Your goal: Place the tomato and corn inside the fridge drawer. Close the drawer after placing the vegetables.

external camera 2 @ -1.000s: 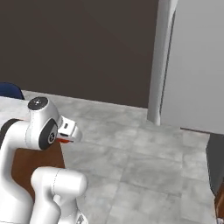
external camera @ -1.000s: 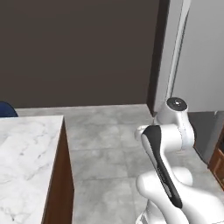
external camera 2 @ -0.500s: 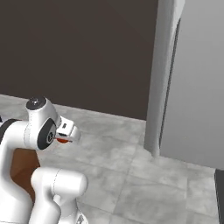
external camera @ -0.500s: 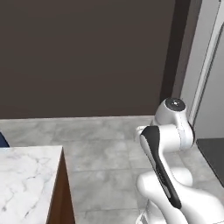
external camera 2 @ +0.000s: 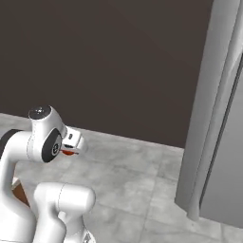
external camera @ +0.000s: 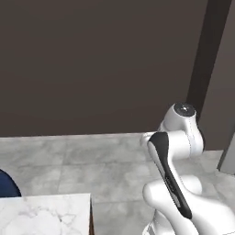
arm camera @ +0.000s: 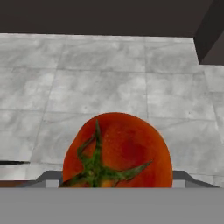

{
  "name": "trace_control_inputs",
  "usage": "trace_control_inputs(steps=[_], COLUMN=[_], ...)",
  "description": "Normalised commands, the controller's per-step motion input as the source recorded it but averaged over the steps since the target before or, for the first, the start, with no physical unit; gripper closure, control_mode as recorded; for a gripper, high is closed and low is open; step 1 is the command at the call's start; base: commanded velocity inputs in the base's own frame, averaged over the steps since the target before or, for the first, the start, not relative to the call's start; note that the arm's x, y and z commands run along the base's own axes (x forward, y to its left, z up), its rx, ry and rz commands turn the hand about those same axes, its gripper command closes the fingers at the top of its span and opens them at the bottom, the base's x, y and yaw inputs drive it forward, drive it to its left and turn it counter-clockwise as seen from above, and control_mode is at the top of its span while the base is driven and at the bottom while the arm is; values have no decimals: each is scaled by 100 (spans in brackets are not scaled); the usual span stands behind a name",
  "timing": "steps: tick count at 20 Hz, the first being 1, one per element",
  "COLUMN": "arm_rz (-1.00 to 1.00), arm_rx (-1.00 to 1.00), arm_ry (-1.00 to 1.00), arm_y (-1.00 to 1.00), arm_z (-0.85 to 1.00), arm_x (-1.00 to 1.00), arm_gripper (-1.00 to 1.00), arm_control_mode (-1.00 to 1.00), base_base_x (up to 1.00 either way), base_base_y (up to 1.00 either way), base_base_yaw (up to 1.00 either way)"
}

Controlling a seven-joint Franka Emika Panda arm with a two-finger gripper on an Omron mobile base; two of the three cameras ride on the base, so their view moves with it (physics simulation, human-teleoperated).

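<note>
The tomato [arm camera: 116,151], glossy red-orange with a green star-shaped stem, sits close up at the bottom of the hand view, held over grey floor tiles. A sliver of the tomato [external camera 2: 68,152] also peeks out red under the hand in the right base view. My gripper [external camera 2: 72,144] is shut on it, held close in front of the arm's upper joint and well above the floor. The corn and the fridge drawer are out of view.
Tall grey fridge panels [external camera 2: 216,118] stand at the right, and one grey edge [external camera: 227,158] shows in the left base view. A marble counter corner [external camera: 46,213] with a dark blue object [external camera: 6,185] lies at the lower left. Behind the grey tiled floor [external camera 2: 137,166] is a dark wall.
Both base views have swung: the counter slid down, and the fridge panels now stand nearer in the right view but have mostly slid out of the left one. The arm keeps its pose with the tomato still held.
</note>
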Motion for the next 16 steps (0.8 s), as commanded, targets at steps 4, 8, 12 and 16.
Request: trace_control_inputs(steps=[4,8,12,16], arm_rz=[0,0,0,0], arm_rx=[0,0,0,0], arm_ry=[0,0,0,0], arm_y=[0,0,0,0], arm_z=[0,0,0,0], arm_x=[0,0,0,0], arm_gripper=[100,100,100,100], arm_control_mode=[100,100,100,100], base_base_x=[94,100,100,96], base_base_y=[21,-2,-4,0], base_base_yaw=[-9,-14,-24,-35])
